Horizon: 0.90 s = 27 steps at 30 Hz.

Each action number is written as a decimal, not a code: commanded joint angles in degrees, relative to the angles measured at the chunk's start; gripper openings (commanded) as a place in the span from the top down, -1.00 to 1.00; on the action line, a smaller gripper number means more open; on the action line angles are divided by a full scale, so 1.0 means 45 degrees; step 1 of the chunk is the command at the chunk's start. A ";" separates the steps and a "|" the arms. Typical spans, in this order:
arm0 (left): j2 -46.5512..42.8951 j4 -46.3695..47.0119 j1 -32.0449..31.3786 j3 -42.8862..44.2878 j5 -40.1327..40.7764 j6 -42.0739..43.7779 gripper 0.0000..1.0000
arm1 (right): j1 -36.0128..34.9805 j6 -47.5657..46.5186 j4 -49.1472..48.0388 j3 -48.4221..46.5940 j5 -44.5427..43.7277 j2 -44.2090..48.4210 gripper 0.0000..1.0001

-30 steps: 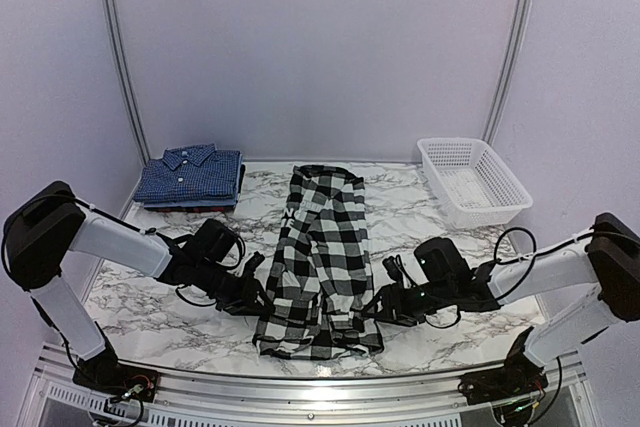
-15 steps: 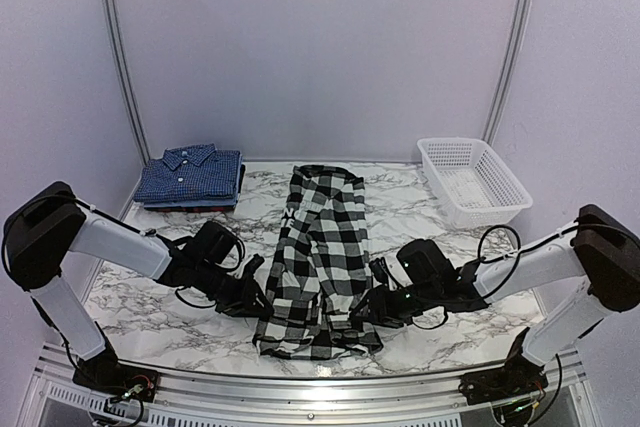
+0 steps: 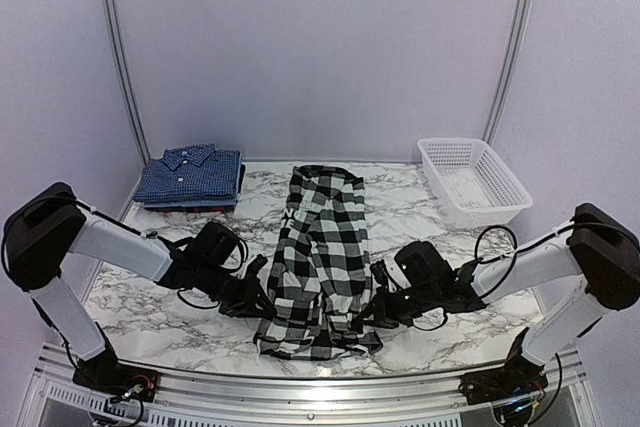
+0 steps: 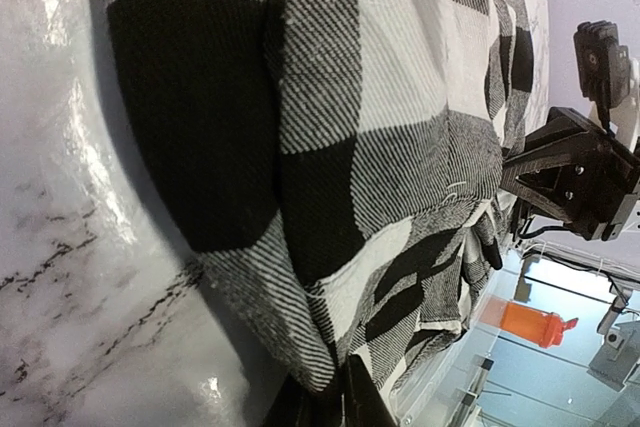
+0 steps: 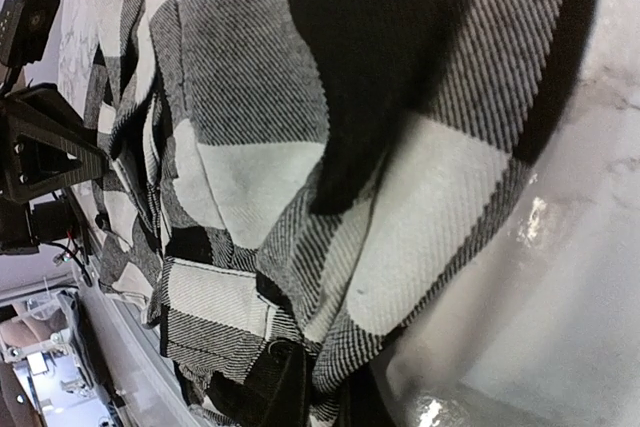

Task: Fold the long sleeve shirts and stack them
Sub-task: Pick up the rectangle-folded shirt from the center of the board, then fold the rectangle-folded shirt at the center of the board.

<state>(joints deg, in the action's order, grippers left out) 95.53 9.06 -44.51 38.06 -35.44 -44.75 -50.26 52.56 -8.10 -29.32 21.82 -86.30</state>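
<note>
The black-and-white checked long sleeve shirt (image 3: 320, 247) lies lengthwise in the middle of the marble table, folded into a narrow strip with its hem bunched at the near end. At the shirt's near left edge, my left gripper (image 3: 262, 307) is shut, and in the left wrist view its fingertips (image 4: 335, 399) pinch the cloth edge (image 4: 300, 347). My right gripper (image 3: 367, 314) is shut on the near right edge, where cloth (image 5: 380, 277) is nipped between the fingers (image 5: 330, 397). Dark blue folded long sleeve shirts (image 3: 190, 178) are stacked at the back left.
A white mesh basket (image 3: 471, 181) stands at the back right. The table's near edge with its metal rail (image 3: 300, 377) runs just below the shirt's hem. Bare marble (image 3: 150, 297) lies on both sides of the shirt.
My right gripper has slid left to the shirt's near right edge and closed on it. My left gripper has closed further on the left edge, barely moving.
</note>
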 commanded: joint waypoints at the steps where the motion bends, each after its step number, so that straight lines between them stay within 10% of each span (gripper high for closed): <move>1: -0.0536 0.0357 -0.0053 0.0059 -0.0437 -0.0329 0.83 | -0.0086 0.0081 0.0137 -0.0295 0.0180 -0.0042 1.00; 27: 0.0066 0.2326 0.1606 0.3474 -0.0432 -0.4181 1.00 | 0.3669 -0.0793 -0.0845 -0.3373 0.2074 -0.0592 1.00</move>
<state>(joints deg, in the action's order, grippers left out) 92.14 13.45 -39.22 50.59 -38.04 -58.22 -36.38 50.22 -8.14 -40.66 29.54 -84.71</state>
